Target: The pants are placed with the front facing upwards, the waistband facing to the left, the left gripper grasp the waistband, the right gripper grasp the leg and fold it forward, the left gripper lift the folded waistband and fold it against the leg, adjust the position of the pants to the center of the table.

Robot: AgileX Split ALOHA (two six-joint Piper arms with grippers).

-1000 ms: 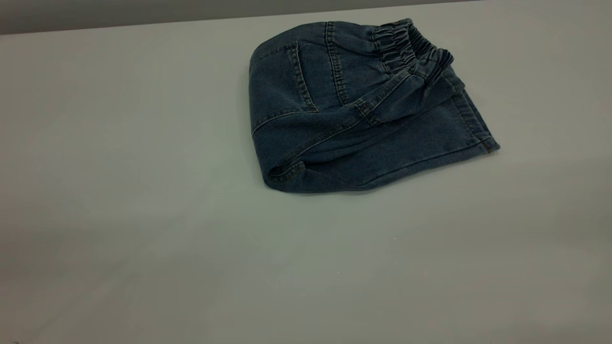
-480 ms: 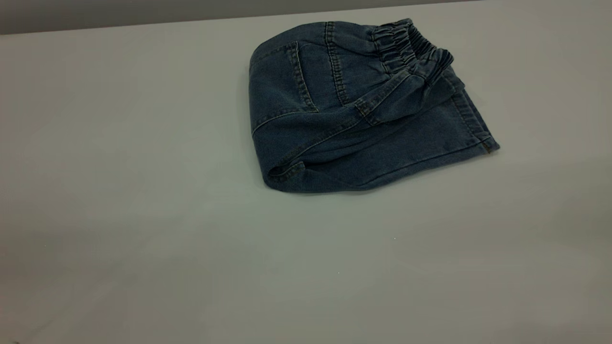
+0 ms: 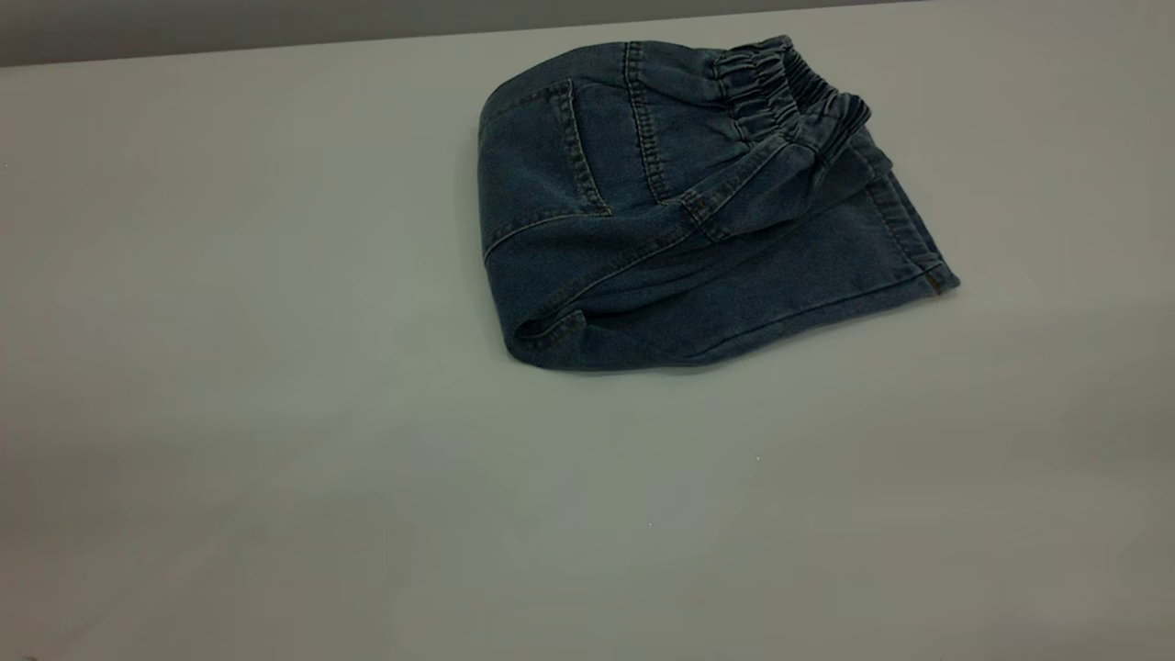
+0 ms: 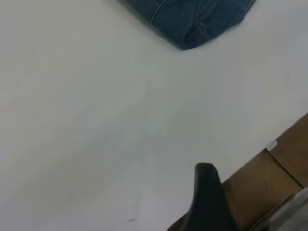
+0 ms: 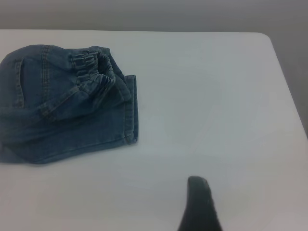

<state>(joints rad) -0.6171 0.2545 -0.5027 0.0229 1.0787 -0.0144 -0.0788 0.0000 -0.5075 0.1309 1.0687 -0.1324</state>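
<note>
The pants [image 3: 679,248] lie folded into a compact blue denim bundle on the table [image 3: 275,386], toward its far side and a little right of the middle. The gathered waistband [image 3: 789,87] sits on top at the bundle's far right, over the leg hem [image 3: 918,248]. Neither gripper appears in the exterior view. In the left wrist view only a black tip of the left gripper [image 4: 208,202] shows, well away from a corner of the pants [image 4: 192,19]. The right wrist view shows a black tip of the right gripper [image 5: 199,207], apart from the pants [image 5: 62,120] and waistband [image 5: 94,72].
The table's far edge [image 3: 367,37] runs just behind the pants. The left wrist view shows the table's edge with brown floor [image 4: 284,163] beyond it. A rounded table corner [image 5: 264,36] shows in the right wrist view.
</note>
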